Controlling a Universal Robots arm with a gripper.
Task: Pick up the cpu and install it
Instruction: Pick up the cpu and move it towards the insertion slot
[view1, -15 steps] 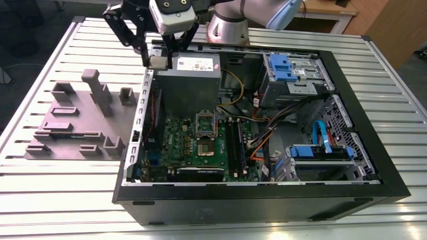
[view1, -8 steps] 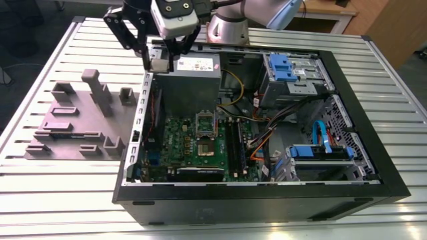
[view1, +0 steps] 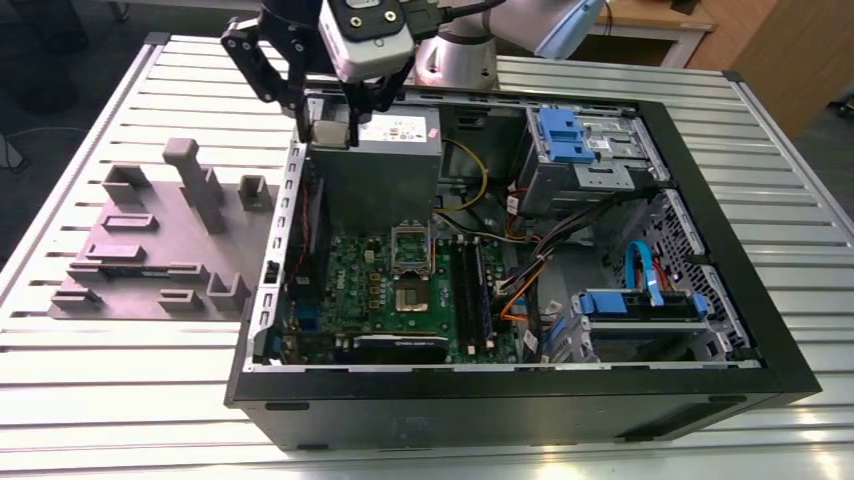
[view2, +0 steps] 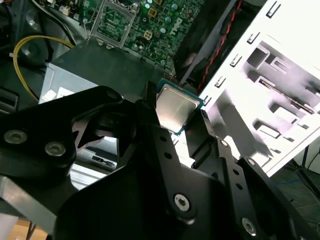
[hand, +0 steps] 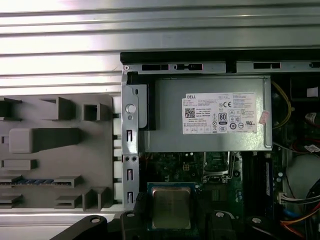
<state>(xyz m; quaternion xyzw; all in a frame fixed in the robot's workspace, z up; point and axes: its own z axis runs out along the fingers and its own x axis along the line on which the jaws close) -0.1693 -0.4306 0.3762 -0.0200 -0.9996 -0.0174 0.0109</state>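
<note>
The black jaws are clenched on the cpu, a small flat square chip with a silver-grey metal top and a thin greenish rim. They press on two opposite edges, so those edges are hidden. In the first wrist view the picture's edge cuts off the chip's near side. In the second wrist view the chip sits tilted between the jaws, its metal face showing.

In the exterior view the jaws hang clear above the large grey metal power-supply box with a white label. The chip itself shows there as a small grey square between the finger tips.

Just past the box from the jaws lies the green motherboard. Its metal-framed empty socket is partly hidden by the box's edge in the first wrist view.

All of this sits inside the open black computer case. Outside the case wall nearest the jaws rests a grey moulded tray of blocks and slots. Both stand on the ribbed aluminium table.
</note>
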